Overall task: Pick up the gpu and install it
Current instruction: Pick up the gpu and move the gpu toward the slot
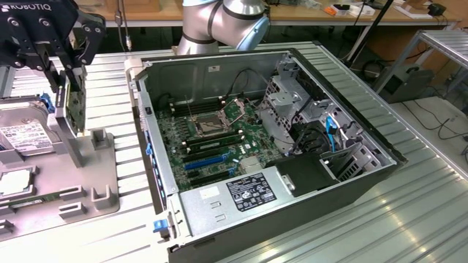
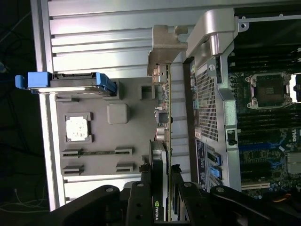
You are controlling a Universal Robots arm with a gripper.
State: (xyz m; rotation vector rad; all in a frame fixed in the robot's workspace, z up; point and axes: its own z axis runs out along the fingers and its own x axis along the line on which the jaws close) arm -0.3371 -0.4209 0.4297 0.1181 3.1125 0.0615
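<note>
The gpu (image 1: 75,107) is a thin dark card standing on edge above the grey fixture tray (image 1: 117,164), at the exterior view's left, beside the open computer case (image 1: 343,186). My gripper (image 1: 67,82) comes down from above and is shut on the card's upper part. In the wrist view the gpu (image 2: 163,117) shows edge-on between my black fingers (image 2: 141,197), my gripper (image 2: 164,167) clamping it near a logo. Its silver bracket (image 2: 164,47) is at the far end. I cannot tell whether the card's lower edge still touches the tray's holder.
A silver hard drive (image 1: 22,137) with blue rails (image 2: 70,82) stands on edge in the tray, with a processor (image 2: 76,128) and a memory stick (image 1: 29,200) nearby. The case's metal wall (image 2: 207,94) stands close beside the card. Inside it lies the motherboard (image 1: 212,137) with blue slots (image 1: 205,163).
</note>
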